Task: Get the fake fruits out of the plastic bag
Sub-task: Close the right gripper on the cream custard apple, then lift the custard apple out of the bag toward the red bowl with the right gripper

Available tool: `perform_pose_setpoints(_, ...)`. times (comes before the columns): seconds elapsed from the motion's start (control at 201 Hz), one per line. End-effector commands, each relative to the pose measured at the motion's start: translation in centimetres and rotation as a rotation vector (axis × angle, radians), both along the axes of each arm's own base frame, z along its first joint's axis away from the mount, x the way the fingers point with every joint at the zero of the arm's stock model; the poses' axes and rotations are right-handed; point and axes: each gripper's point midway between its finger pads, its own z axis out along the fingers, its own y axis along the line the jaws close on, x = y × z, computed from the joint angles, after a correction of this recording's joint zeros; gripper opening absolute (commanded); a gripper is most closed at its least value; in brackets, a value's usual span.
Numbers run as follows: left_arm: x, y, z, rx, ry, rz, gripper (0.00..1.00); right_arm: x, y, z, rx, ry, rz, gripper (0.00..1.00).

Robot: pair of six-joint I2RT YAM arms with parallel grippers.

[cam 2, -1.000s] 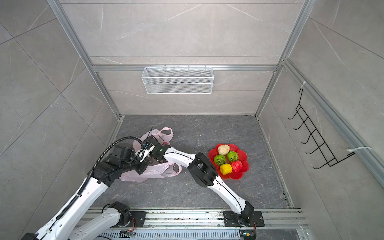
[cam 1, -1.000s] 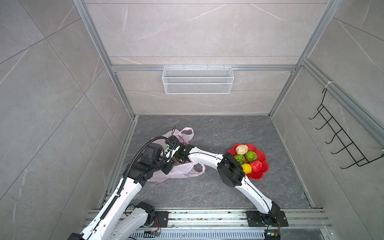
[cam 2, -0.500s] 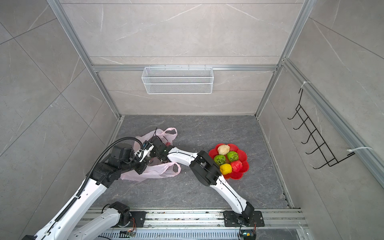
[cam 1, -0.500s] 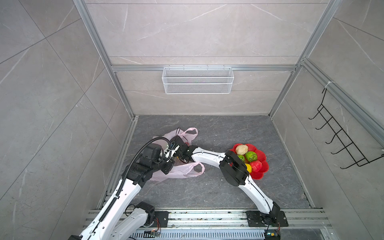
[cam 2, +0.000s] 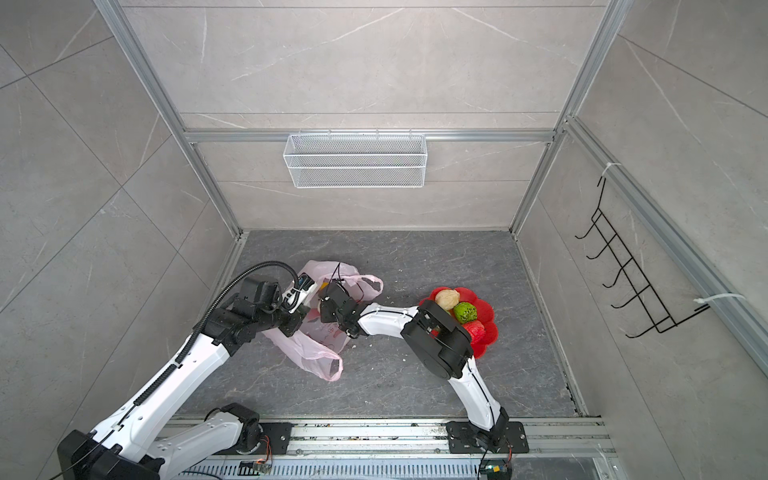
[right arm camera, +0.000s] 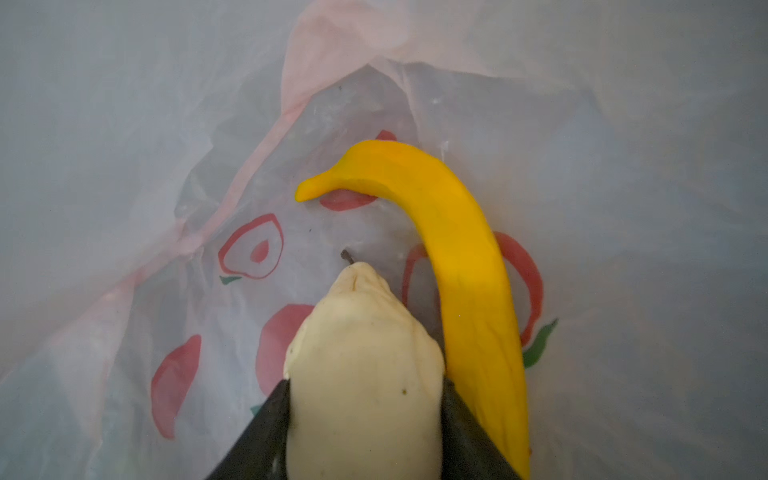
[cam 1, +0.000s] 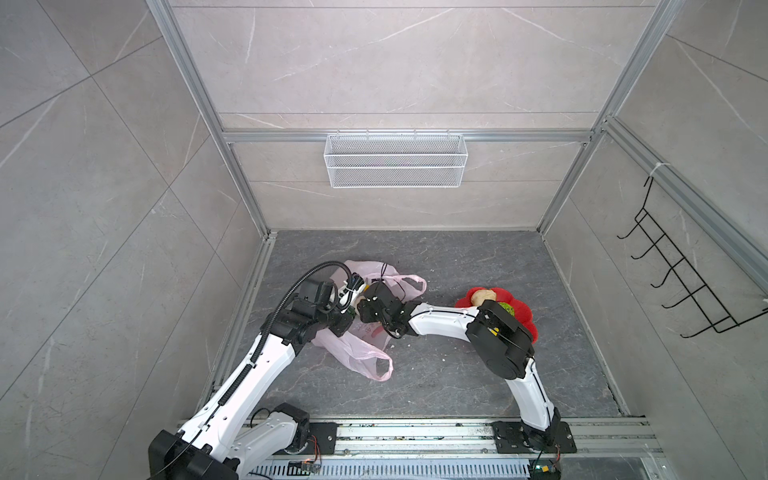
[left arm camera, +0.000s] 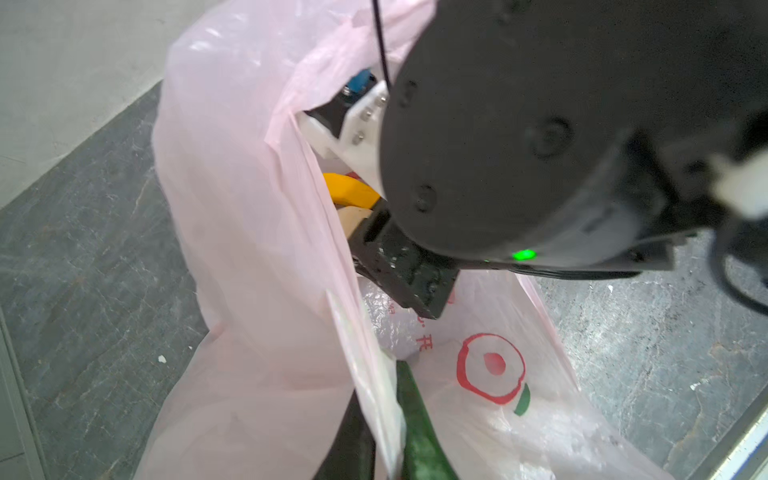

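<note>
Soft even light; sharp top views, hazy blurred wrist close-ups.

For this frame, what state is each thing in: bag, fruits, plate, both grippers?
bag: lying on the floor, mouth held open, not yet emptied.
pear: inside the bag, gripped.
banana: loose inside the bag, beside the pear.
plate: on the floor, holding several fruits.
left gripper: shut on the bag's edge.
right gripper: inside the bag, shut on the pear.
</note>
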Motion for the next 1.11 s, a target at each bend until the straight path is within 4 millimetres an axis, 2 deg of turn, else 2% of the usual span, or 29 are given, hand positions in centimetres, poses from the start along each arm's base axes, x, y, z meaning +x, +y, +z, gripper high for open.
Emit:
perform_pose_setpoints(0.0,1.9,-0.8,2.8,-0.010,-0.106,-0.026,0.13,0.1,-0.9,2.2,0.044,-0.031,-0.057,0.13)
perform_pose_setpoints(0.124,2.5,-1.2,3.2,-0.022,-0.105,-0.029,0.13,-0.4,-0.7,2.9,0.070,-0.027,-0.029,0.13)
perform_pose_setpoints(0.383,2.7,-0.9,2.6,-0.038,-0.090,0.022,0.14,-1.9,0.8,8.0,0.160,-0.026,0.086,0.14)
perform_pose_setpoints(0.558,3.1,-0.6,2.7,-0.075,-0.088,0.084,0.14,-3.6,0.8,10.3,0.185,0.005,0.151,0.14)
perform_pose_setpoints(0.747,3.9,-0.6,3.1,-0.125,-0.071,0.159,0.13,-6.2,0.4,11.7,0.161,0.035,0.218,0.14)
perform_pose_setpoints(0.971,5.1,-0.1,3.3,-0.175,-0.067,0.273,0.09,-9.7,-1.3,12.6,0.145,0.089,0.289,0.14)
perform_pose_setpoints(1.1,5.4,0.9,3.5,-0.168,-0.086,0.338,0.05,-10.5,-2.4,12.8,0.120,0.098,0.302,0.14)
